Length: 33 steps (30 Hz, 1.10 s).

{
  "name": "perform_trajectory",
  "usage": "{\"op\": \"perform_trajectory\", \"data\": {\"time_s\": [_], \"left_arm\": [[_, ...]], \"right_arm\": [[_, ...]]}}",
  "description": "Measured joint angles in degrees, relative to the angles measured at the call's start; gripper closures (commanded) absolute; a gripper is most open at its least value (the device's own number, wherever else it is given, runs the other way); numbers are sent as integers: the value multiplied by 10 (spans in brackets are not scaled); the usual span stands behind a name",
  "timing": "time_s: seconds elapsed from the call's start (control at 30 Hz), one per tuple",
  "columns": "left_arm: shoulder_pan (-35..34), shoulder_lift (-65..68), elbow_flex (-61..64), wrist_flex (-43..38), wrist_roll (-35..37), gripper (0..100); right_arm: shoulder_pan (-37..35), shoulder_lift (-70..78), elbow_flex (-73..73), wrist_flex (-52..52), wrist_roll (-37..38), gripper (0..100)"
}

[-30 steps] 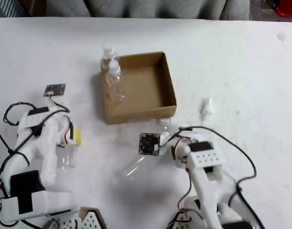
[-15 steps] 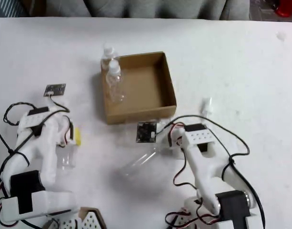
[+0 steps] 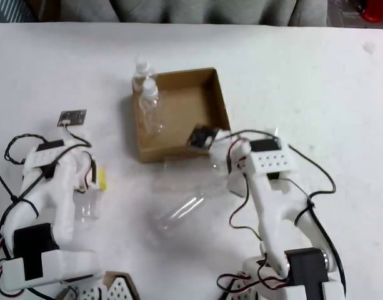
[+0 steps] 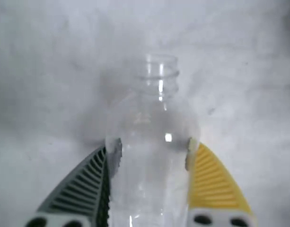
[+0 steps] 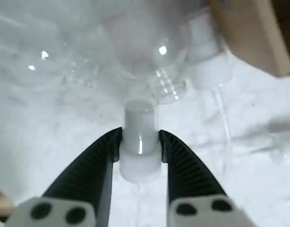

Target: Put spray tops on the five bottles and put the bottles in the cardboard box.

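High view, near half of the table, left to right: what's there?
uncapped bottle in the left gripper → lying bottle on its side → right arm, with the right gripper shut on a spray top.

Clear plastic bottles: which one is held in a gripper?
The uncapped clear plastic bottle in the left gripper; the right gripper grips only a white spray top.

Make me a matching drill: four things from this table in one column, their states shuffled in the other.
1 left pincer
2 right pincer
3 bottle between the arms
4 cardboard box

A shut on a white spray top
B lying on its side on the table
C has a capped bottle inside
D shut on a topless bottle

Pairs: 1-D, 2-A, 3-B, 4-C
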Motion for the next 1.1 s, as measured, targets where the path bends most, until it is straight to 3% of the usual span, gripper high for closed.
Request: {"op": "perform_trajectory", "data": {"time_s": [0.3, 0.5, 0.77, 1.1], "left_arm": [[0, 0, 0, 0, 0, 980], [0, 0, 0, 0, 0, 980], [0, 0, 0, 0, 0, 980], [0, 0, 0, 0, 0, 980]], "right_arm": [[18, 0, -88, 164, -158, 982], [18, -11, -74, 176, -189, 982], [18, -159, 28, 179, -202, 982], [18, -358, 42, 142, -411, 981]]}}
